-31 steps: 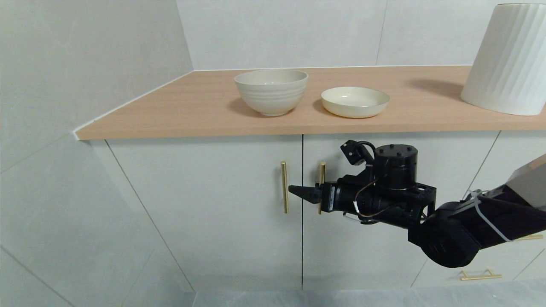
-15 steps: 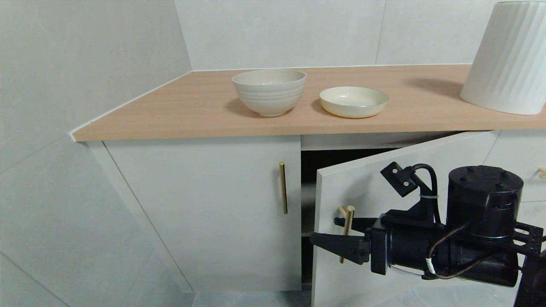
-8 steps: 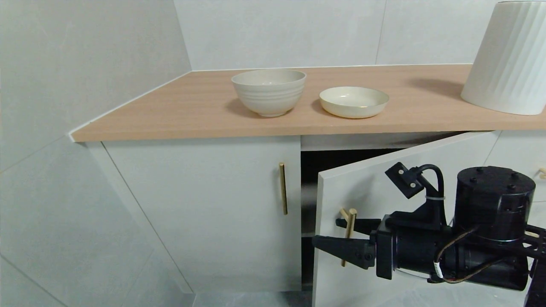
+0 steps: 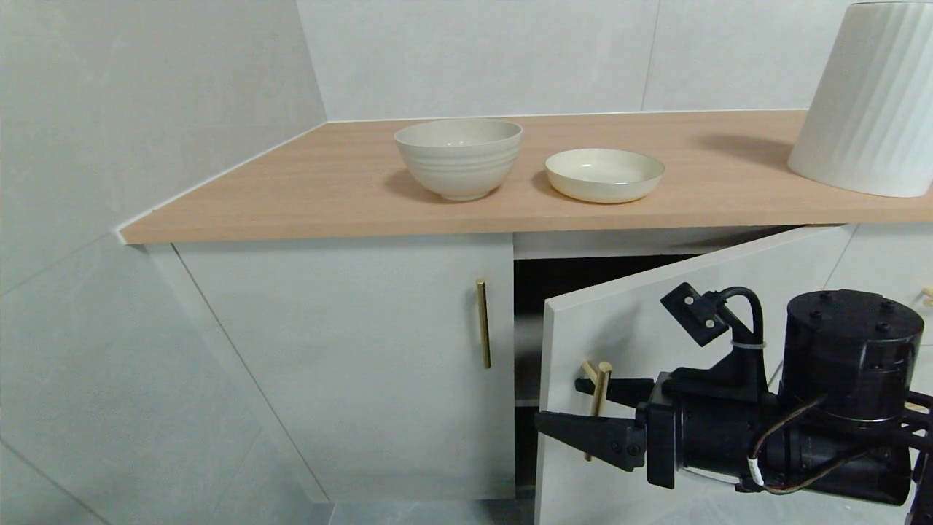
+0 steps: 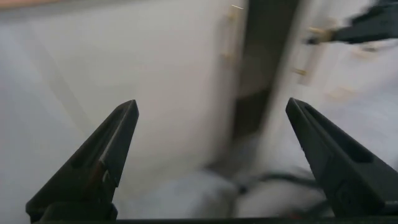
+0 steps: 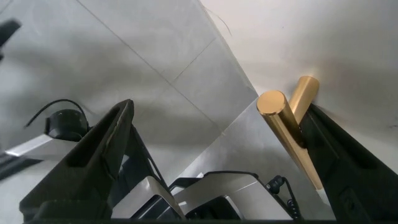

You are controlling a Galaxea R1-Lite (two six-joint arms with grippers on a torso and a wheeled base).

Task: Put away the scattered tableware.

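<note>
Two black fingers (image 4: pixel 590 432) of the right gripper (image 4: pixel 557 401) are standing wide apart, straddling the gold handle (image 4: pixel 599 394) of the right-hand cabinet door (image 4: pixel 656 321), which is hanging partly open. The handle is sitting close against one finger, not pinched. The left gripper (image 5: pixel 211 102) is likewise holding its fingers spread wide, facing the cabinet fronts and gripping nothing. Beyond, the left-hand door (image 4: pixel 350 350) is sitting closed, carrying a second gold handle (image 4: pixel 482 322). Up on the wooden countertop (image 4: pixel 291 197), a ribbed cream bowl (image 4: pixel 459 157) and a shallow cream dish (image 4: pixel 604 173) are resting near each other without touching. A tall white ribbed container (image 4: pixel 867 102) is standing farther to the robot's right.
</note>
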